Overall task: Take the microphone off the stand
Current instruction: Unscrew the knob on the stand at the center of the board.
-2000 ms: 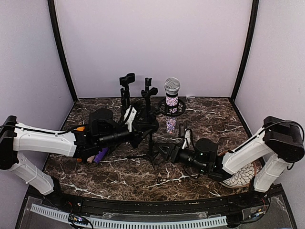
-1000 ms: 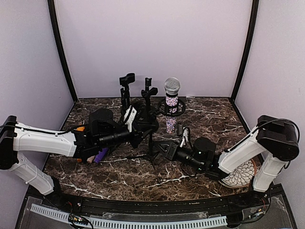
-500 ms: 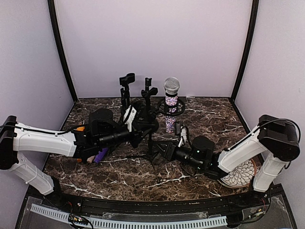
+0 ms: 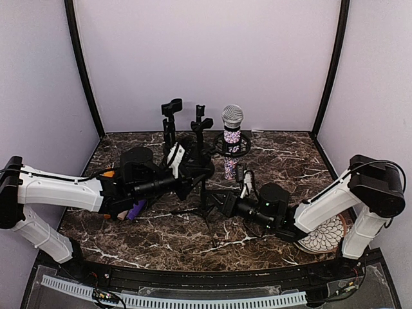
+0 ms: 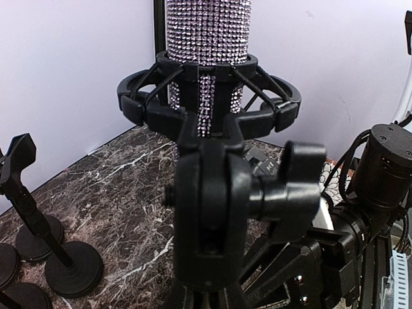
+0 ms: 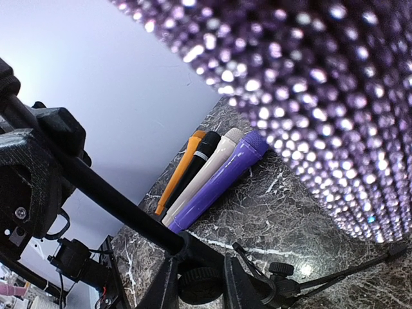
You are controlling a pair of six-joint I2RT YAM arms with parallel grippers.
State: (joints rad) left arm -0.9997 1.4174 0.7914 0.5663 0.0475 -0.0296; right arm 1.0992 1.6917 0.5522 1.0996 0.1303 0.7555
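The microphone (image 4: 232, 117) has a silver mesh head and a rhinestone body (image 5: 207, 29). It stands upright through the black shock-mount ring (image 5: 138, 96) of the tripod stand (image 4: 204, 192). My left gripper (image 4: 203, 169) reaches in from the left and is shut on the stand's post just under its pivot joint (image 5: 209, 212). My right gripper (image 4: 216, 201) comes from the right, low down. Its fingers (image 6: 161, 286) are shut on the knurled collar of the stand's post, above where the legs meet. The sparkling body (image 6: 322, 84) fills the upper right of the right wrist view.
Several hand-held microphones lie side by side at the left, among them a purple one (image 6: 219, 183) and an orange one (image 6: 180, 170). Two more black stands with clips (image 4: 171, 111) rise at the back. A patterned plate (image 4: 325, 237) lies under the right arm.
The right gripper has moved a little left and closed on the stand's post. The left arm, the stand and the microphone have not moved.
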